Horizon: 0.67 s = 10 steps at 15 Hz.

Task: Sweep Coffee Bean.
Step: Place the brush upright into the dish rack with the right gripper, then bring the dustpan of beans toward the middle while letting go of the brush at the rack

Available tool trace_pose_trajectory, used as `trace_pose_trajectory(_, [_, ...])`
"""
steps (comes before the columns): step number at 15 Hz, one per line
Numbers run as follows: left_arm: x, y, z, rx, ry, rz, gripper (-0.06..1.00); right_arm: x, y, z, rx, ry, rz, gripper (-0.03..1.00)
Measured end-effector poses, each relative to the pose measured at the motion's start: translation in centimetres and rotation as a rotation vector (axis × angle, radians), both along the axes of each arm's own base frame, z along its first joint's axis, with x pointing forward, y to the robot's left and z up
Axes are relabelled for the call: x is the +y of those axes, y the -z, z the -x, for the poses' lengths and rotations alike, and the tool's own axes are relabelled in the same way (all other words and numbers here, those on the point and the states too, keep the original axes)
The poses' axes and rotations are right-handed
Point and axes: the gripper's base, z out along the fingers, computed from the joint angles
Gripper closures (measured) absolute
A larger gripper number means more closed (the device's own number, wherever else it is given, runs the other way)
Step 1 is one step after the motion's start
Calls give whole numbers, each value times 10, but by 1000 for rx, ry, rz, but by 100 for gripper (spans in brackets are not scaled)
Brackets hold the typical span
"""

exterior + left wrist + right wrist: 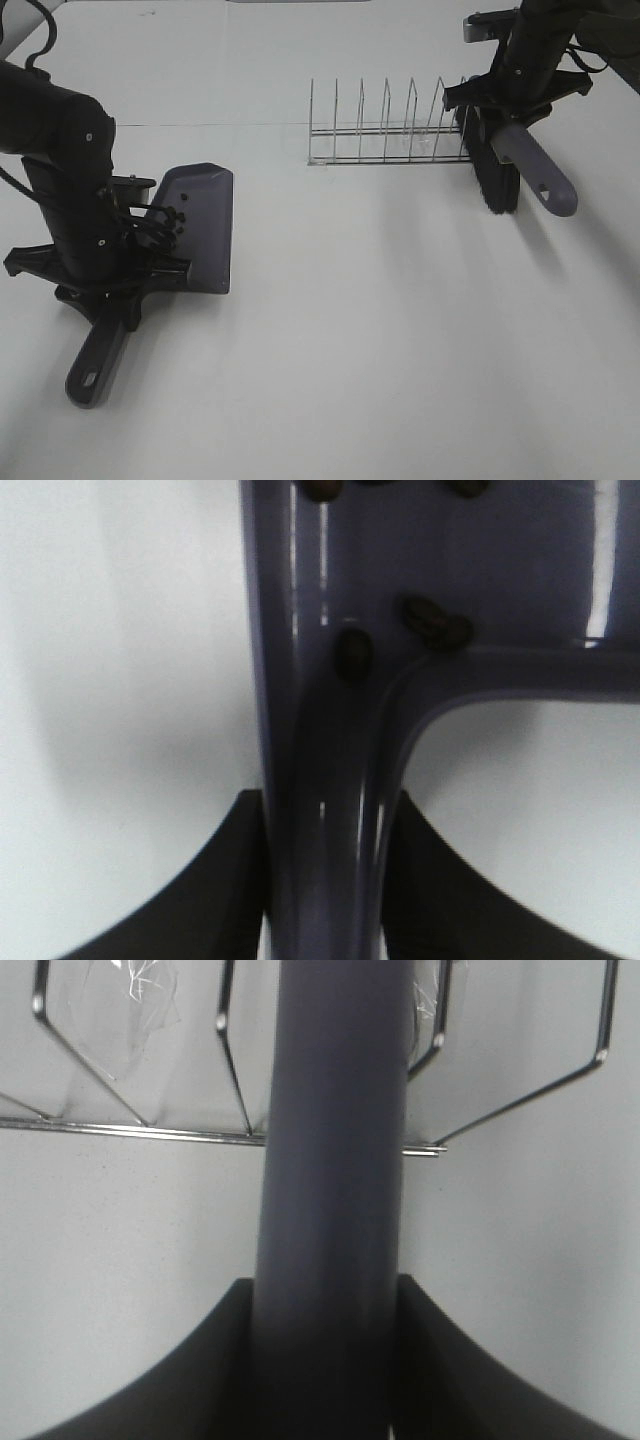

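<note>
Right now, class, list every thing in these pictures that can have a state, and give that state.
dustpan: held by its handle, coffee beans inside
brush: held by its handle, bristles down
wire rack: upright, brush at its end
left gripper: shut on dustpan
right gripper: shut on brush

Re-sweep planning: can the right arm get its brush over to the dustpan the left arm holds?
Probably yes: the right end effector is shut on the grey-handled black-bristle brush beside the end of the silver wire rack, and nothing stands between it and the grey-purple plastic dustpan. Actual stretch I can't judge.
</note>
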Motion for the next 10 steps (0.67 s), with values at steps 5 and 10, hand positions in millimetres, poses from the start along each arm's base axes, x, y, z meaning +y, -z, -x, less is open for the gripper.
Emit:
trace_pose_trajectory(5, [0,0,0,4,-2,0,68,0,-16,-3,-60,43,-22,19])
trace_pose_trajectory(10, [-5,-20,-5,-41,-28,49,68,-1,-40,2,-81,48,-24,16])
